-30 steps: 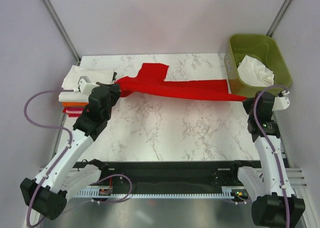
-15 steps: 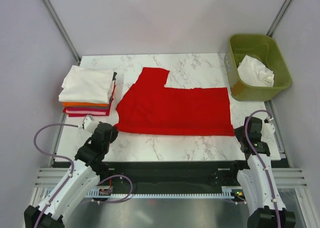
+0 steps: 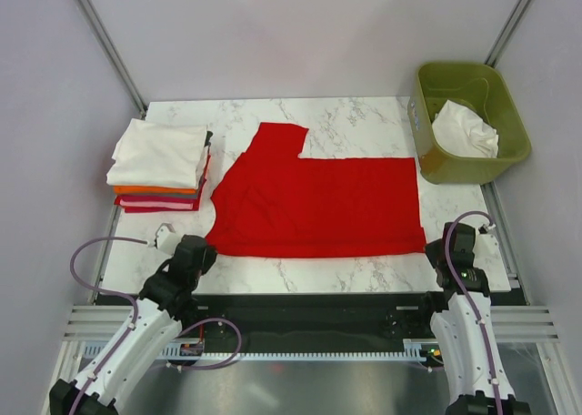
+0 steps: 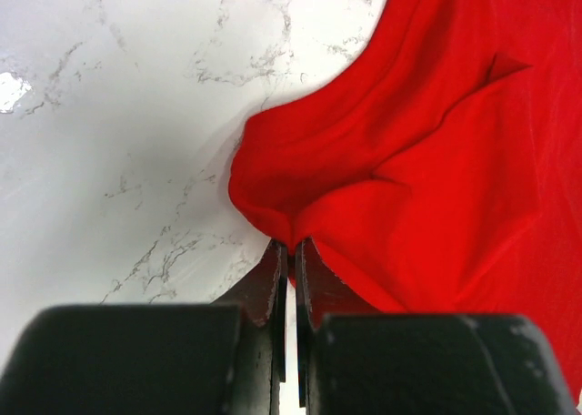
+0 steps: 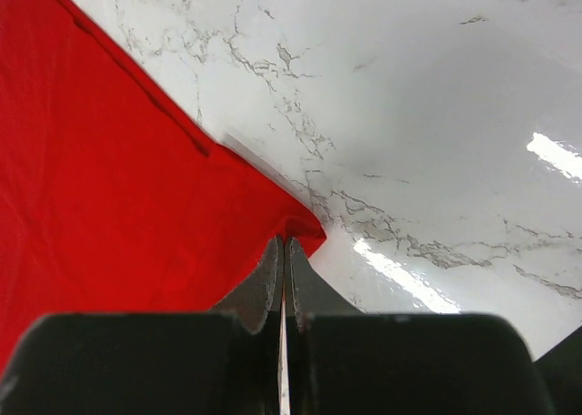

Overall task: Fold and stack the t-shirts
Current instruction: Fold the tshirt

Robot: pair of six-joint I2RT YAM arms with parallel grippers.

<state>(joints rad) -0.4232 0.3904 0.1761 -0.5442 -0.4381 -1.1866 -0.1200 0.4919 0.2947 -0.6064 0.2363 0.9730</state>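
Grey-veined marble table point(image 3: 364, 124) between pale walls. The red t-shirt point(image 3: 318, 206) lies spread flat mid-table, the left gripper point(image 4: 291, 248) pinched tight on its near-left corner and the right gripper point(image 5: 284, 244) on its near-right. The folded stack point(image 3: 159, 165) sits at the left edge.

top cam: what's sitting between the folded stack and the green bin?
The red t-shirt, spread flat on the marble table, fills most of the stretch between the folded stack and the green bin. The top external view shows it.
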